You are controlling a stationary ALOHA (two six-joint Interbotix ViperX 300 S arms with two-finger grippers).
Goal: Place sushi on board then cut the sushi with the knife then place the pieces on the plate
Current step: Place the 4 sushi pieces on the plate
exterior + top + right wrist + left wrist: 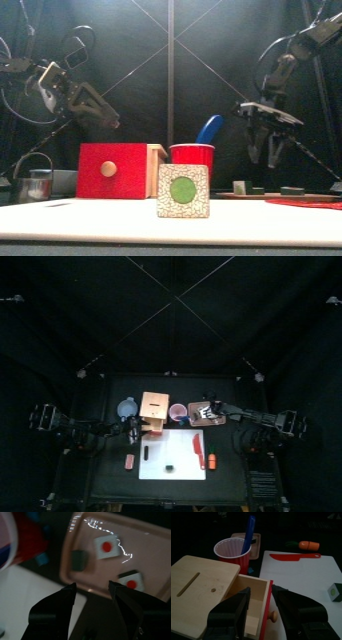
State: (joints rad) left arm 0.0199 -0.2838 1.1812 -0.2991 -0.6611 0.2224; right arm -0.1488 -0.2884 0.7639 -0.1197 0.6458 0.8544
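One sushi piece (183, 191), white-faced with a green centre, stands upright on the white board (174, 456). The red knife (198, 443) lies on the board's far right part. On the pink tray (143, 542) lie two white pieces with red centres (107, 545) (131, 582) and a dark block (80, 559). My right gripper (93, 594) hangs open above the tray's near edge, holding nothing. My left gripper (264, 612) is open over the wooden box's (204, 577) pulled-out drawer, its jaws on either side of the red drawer front (269, 604).
A red cup (234, 549) with the blue knife (250, 529) stands between box and tray. An orange toy (310, 545) lies by the board's right edge. The blue-grey bowl (126, 409) sits left of the box. A metal cutter (36, 180) is at the far left.
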